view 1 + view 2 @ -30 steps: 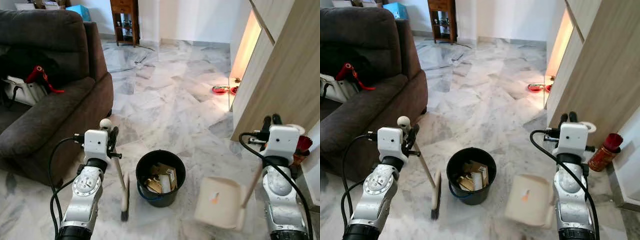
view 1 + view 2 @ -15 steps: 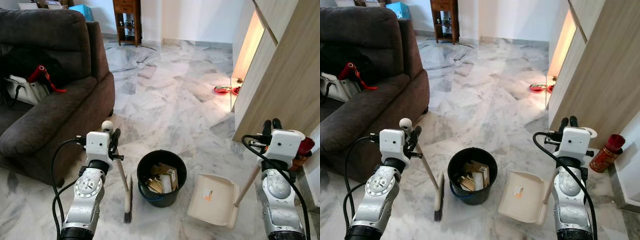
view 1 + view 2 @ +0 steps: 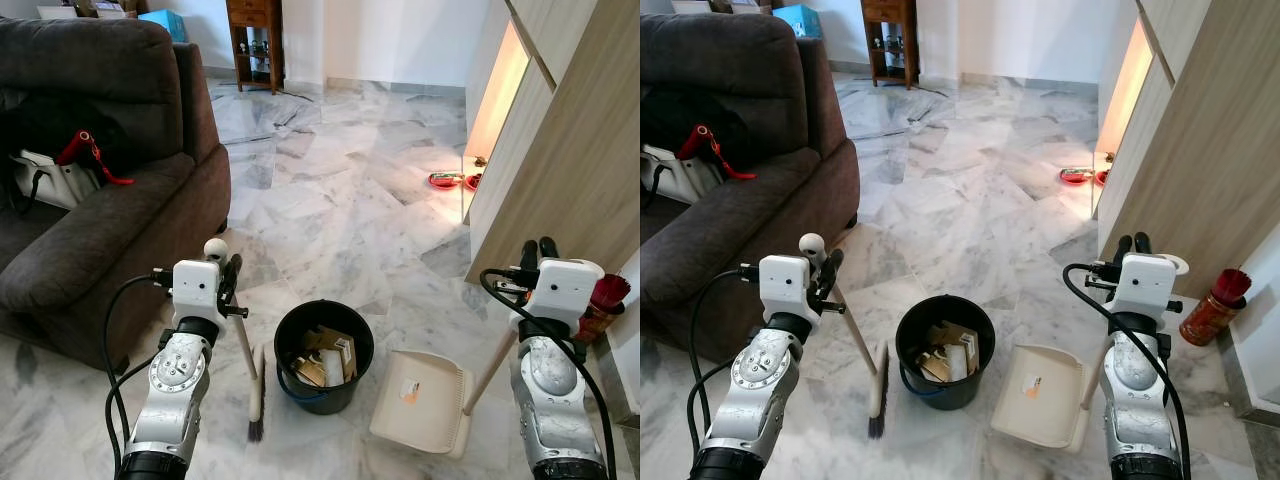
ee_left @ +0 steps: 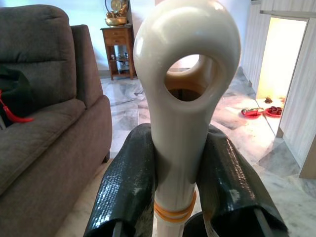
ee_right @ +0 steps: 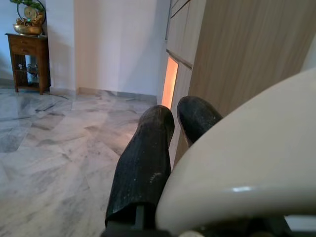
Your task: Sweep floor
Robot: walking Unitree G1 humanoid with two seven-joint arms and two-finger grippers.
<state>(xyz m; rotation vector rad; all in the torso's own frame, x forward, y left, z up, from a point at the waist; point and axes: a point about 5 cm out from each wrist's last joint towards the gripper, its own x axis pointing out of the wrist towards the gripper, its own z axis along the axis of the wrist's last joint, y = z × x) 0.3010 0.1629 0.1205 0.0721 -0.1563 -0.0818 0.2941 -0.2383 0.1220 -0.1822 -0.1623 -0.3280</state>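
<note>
- Left pincer [image 4: 170,187] is clamped on the cream broom handle [image 4: 183,98], one black finger [image 4: 129,182] pressing each side just under the hanging loop.
- Down that handle, the broom head [image 3: 256,395] rests bristles-down on the marble floor [image 3: 330,200], just beside the black bucket [image 3: 323,355] on the sofa [image 3: 110,220] side.
- Right pincer [image 3: 1126,245] is holding the dustpan handle [image 3: 490,370].
- The cream dustpan [image 3: 420,402] sits on the floor just beside the bucket, on the cabinet [image 3: 560,160] side, a small orange scrap on it.
- Risk, as I judge it: a broom stroke toward the pan runs straight into the bucket between them and could tip out its paper rubbish.
- Another: the steep broom handle could twist in that two-finger grip.
</note>
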